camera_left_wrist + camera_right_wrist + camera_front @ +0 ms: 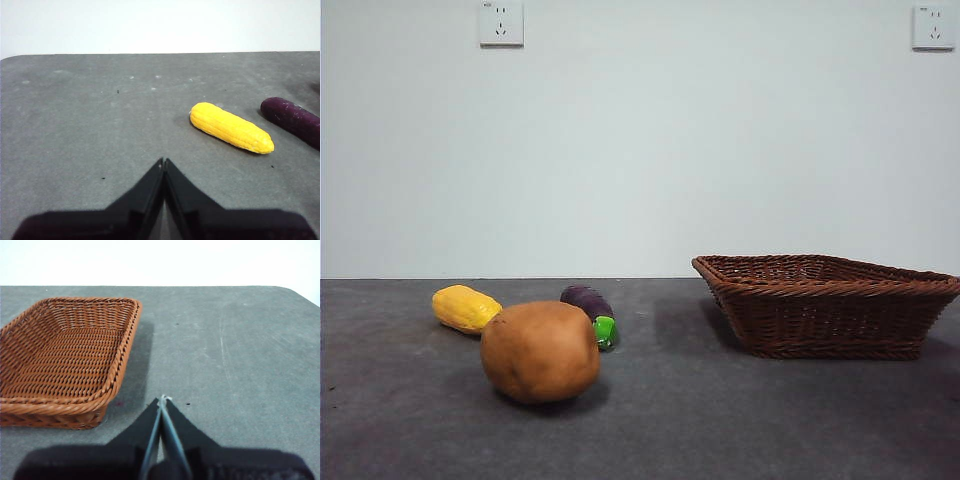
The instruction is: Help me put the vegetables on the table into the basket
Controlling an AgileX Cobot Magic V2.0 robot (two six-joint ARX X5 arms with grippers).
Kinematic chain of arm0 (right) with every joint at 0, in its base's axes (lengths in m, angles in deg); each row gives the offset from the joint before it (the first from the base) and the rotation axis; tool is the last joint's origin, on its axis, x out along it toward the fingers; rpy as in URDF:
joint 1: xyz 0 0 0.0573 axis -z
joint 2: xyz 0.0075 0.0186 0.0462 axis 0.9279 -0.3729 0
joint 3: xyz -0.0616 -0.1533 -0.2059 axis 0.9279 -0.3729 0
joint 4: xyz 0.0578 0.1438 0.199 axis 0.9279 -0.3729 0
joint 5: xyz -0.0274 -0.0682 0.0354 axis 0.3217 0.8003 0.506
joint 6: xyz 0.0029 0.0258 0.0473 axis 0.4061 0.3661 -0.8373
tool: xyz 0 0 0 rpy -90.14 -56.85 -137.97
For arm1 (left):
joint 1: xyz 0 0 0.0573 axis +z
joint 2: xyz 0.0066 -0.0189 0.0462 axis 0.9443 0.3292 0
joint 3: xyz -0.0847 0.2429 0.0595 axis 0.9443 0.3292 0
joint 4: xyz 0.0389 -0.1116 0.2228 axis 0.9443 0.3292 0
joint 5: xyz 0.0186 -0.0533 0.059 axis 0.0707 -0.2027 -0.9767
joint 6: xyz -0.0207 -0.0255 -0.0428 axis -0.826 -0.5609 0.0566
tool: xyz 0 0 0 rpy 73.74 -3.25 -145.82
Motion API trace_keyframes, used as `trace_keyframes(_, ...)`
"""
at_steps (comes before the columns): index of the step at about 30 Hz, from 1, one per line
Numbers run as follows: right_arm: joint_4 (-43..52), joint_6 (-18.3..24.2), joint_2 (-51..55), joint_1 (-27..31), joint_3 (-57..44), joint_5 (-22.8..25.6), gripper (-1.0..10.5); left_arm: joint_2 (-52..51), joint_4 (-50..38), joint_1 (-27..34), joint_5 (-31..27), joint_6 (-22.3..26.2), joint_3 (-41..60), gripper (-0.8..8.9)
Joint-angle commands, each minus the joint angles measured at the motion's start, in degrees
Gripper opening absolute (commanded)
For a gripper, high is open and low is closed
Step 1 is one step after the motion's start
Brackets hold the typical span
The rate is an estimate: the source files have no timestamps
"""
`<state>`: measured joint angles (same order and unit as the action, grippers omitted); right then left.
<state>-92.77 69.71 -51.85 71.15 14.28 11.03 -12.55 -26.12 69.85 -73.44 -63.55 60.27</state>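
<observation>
A large brown potato [540, 350] lies on the dark grey table [650, 430] at front left. Behind it lie a yellow corn cob [466, 308] and a purple eggplant [590, 308] with a green cap. The brown wicker basket [825, 305] stands at the right with nothing in it. My left gripper [163, 162] hovers shut over bare table, with the corn cob [231, 127] and the eggplant [292, 119] ahead of it to one side. Shut as well, my right gripper [162, 400] hangs just beside the basket [67, 360]. Neither arm shows in the front view.
A white wall stands behind the table, with two sockets [501, 23] high up. The table's far edge [150, 54] runs close behind the vegetables. Bare table [235, 355] stretches beside the basket.
</observation>
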Motion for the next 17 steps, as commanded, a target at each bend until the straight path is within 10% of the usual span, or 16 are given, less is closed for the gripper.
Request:
trace_keyframes(1,0.24,-0.63,0.09,-0.04,-0.52,-0.13,0.0,-0.09,-0.35,-0.17,0.26,-0.42,0.59,-0.04)
trace_keyframes(8,0.24,-1.60,0.09,-0.04,-0.52,-0.83,0.0,-0.09,-0.42,-0.07,0.02,-0.70,0.59,-0.04)
trace_keyframes(17,0.39,-15.74,0.09,-0.04,-0.37,0.13,-0.1,0.20,-0.44,-0.09,0.24,-1.25,0.59,-0.05)
